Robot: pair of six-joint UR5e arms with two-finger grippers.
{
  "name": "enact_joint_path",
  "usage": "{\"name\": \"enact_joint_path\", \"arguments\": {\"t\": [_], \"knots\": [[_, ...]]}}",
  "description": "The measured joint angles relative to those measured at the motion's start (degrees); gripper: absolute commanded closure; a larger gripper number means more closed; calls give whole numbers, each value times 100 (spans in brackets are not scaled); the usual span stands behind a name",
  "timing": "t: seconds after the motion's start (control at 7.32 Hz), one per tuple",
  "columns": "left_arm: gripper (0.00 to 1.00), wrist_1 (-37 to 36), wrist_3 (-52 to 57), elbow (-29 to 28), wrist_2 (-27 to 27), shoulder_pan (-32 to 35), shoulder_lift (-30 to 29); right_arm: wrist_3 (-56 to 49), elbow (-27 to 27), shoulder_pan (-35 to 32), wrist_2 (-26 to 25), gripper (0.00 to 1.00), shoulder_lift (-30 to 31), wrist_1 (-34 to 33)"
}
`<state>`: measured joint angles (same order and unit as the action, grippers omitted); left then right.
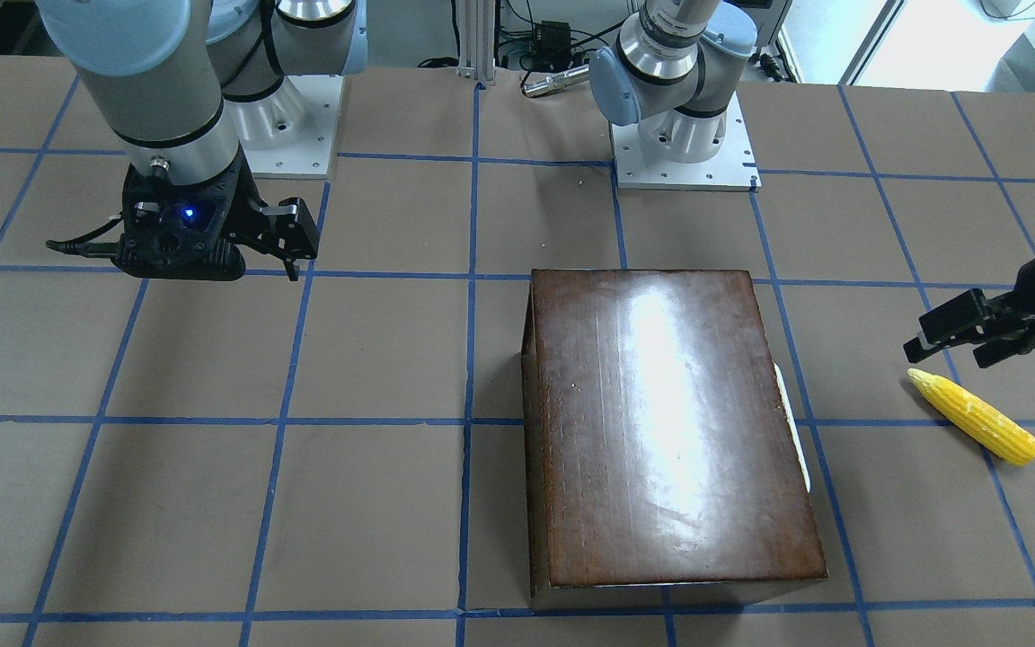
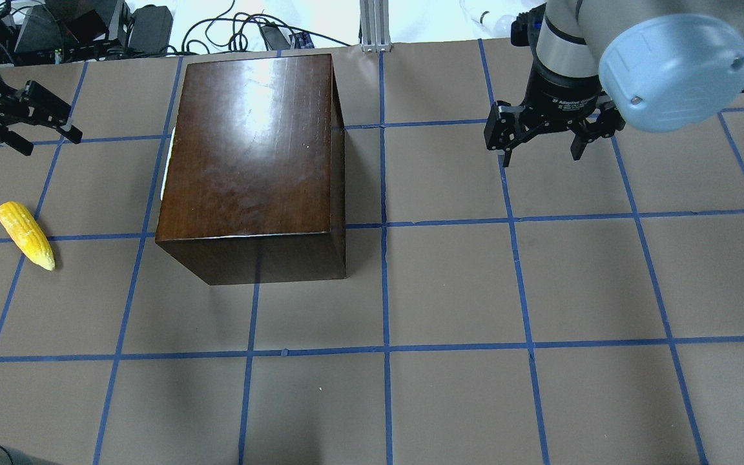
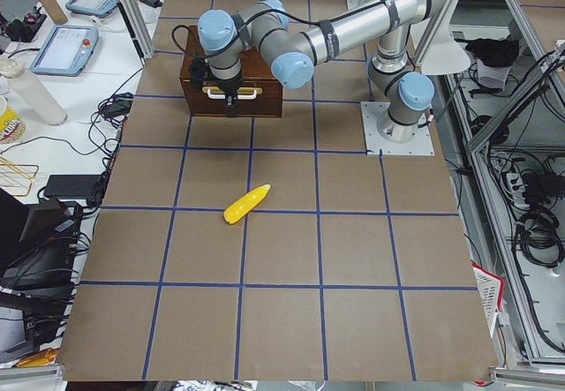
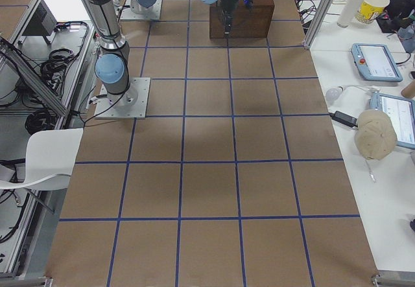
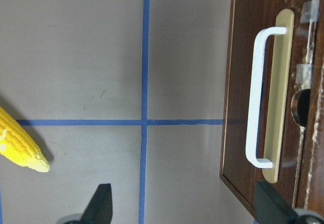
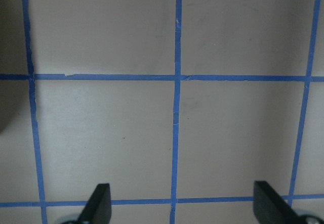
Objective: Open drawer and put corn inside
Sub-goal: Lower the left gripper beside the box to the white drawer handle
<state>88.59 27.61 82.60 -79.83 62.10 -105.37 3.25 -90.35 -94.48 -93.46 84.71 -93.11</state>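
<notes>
Near the left edge of the surface [image 2: 449, 284] I see the small bright yellow ridged toy corn cob [image 2: 26, 235] lying flat, well apart from the glossy dark-brown wooden box [image 2: 249, 142]. The box's dark, worn-fronted drawer [image 5: 238, 82] is shut. The left gripper [image 2: 52, 143] is released and hangs near the corn. The right gripper [image 2: 540, 155] is also released, over bare surface.

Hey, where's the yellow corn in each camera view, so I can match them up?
Front-facing: corn at the right, right of the box.
Overhead: far left, left of the box.
Exterior left: mid-picture, nearer the camera than the box.
Exterior right: not in it.
Left wrist: left edge, pointed end only.
Right wrist: not in it.
Shared landmark: the dark-brown box; the corn lies on its white handle side.
</notes>
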Motion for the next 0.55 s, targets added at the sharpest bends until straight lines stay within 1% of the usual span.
{"name": "enact_joint_path", "arguments": {"t": [0.27,0.55], "knots": [[0,-39,343,3,330,123,-211,0,0,0,3,0,0,3],[0,-99,567,73,437,309,-409,0,0,0,3,0,-4,0]]}}
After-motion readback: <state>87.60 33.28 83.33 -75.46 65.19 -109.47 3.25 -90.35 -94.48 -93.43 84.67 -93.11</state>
